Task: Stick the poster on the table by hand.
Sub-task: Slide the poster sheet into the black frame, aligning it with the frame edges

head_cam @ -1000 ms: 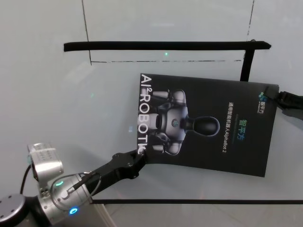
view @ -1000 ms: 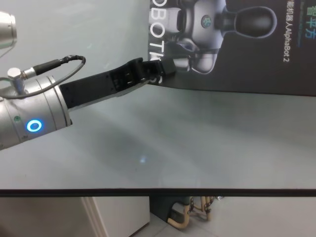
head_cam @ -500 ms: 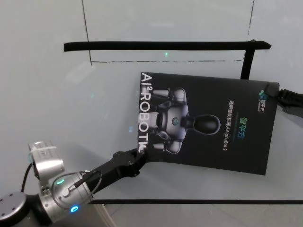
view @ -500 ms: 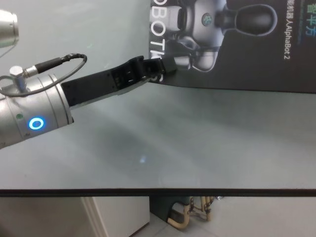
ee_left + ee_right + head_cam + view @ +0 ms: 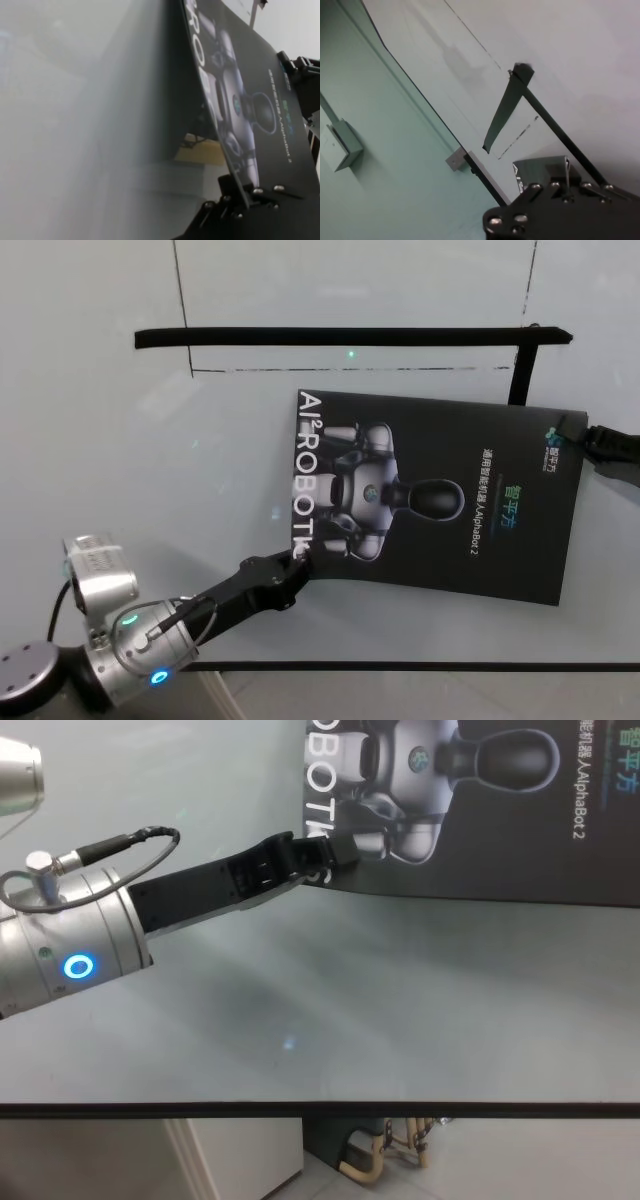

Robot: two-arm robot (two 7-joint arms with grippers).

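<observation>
**Poster held at two opposite corners over the tabletop**

The poster (image 5: 440,495), a dark sheet printed with a silver-grey robot and white lettering, lies skewed across the pale tabletop (image 5: 150,470), stretched between the two pincers. The left pincer (image 5: 296,562) grips its near corner beside the "ROBOT" lettering, jaws narrowed onto the sheet edge; the chest view shows the black fingers overlapping that corner. From this pincer the sheet runs away and toward the robot's right, to the far corner by the small logo, where the right pincer (image 5: 583,440) meets it. Its wrist view shows the corner lying between the jaws, so it looks clamped on the sheet as well.

Holding diagonal corners likely keeps the thin sheet taut and flat, so that it can be laid down without wrinkles. In the left wrist view the sheet's edge appears raised off the surface, which suggests it is not yet pressed down.

Beyond the poster, farther from both pincers, two black strips (image 5: 350,337) mark a corner on the tabletop
</observation>
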